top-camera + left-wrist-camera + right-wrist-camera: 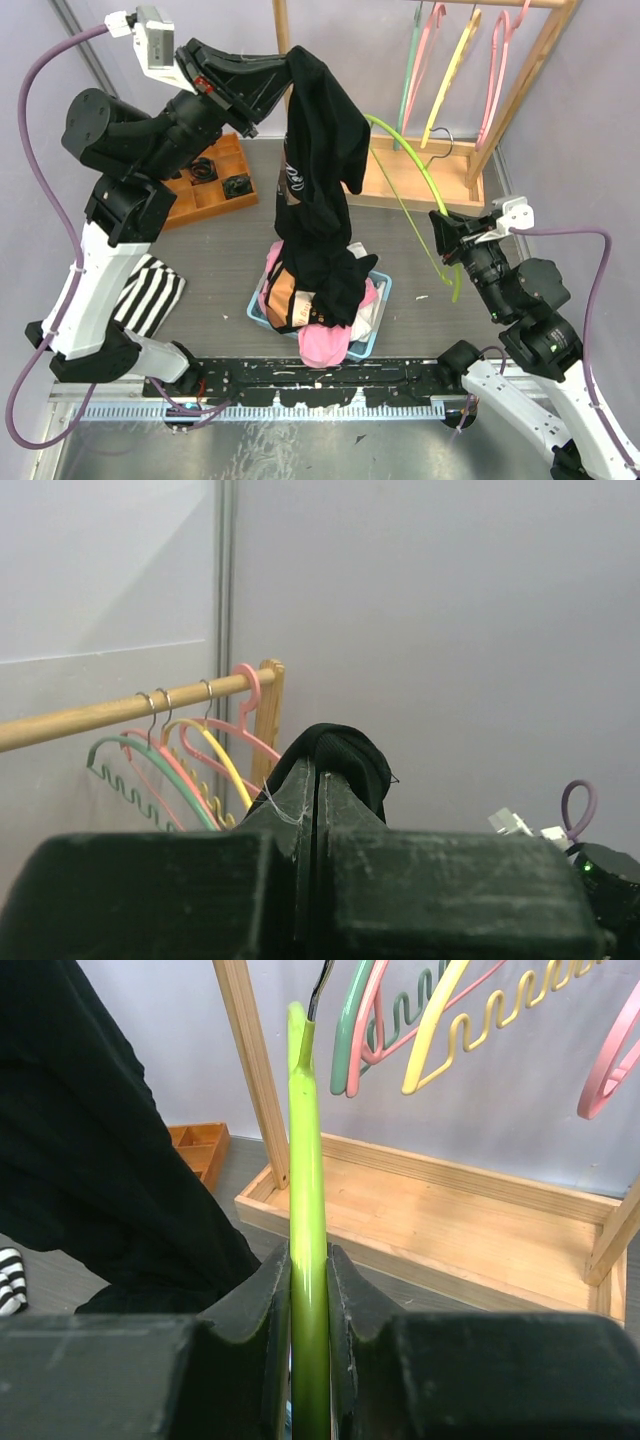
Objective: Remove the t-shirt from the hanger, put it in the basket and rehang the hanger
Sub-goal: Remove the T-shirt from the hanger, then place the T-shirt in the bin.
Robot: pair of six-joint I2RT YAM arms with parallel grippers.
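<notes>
A black t-shirt [318,190] hangs from my left gripper [283,75], which is shut on its top, high above the table. Its lower end rests on the clothes in a blue basket [378,318]. In the left wrist view the black fabric [345,755] bulges out from between my closed fingertips. My right gripper [447,232] is shut on a lime-green hanger [405,150], held to the right of the shirt. In the right wrist view the hanger [306,1140] runs up between my fingers, with the shirt [90,1140] at the left. The hanger's upper end reaches the shirt's side.
A wooden rack [430,175] with pink, yellow and green hangers [455,60] stands at the back right. An orange tray [210,185] with black parts sits at the back left. A striped cloth [150,290] lies at the left. Pink and white clothes [325,340] fill the basket.
</notes>
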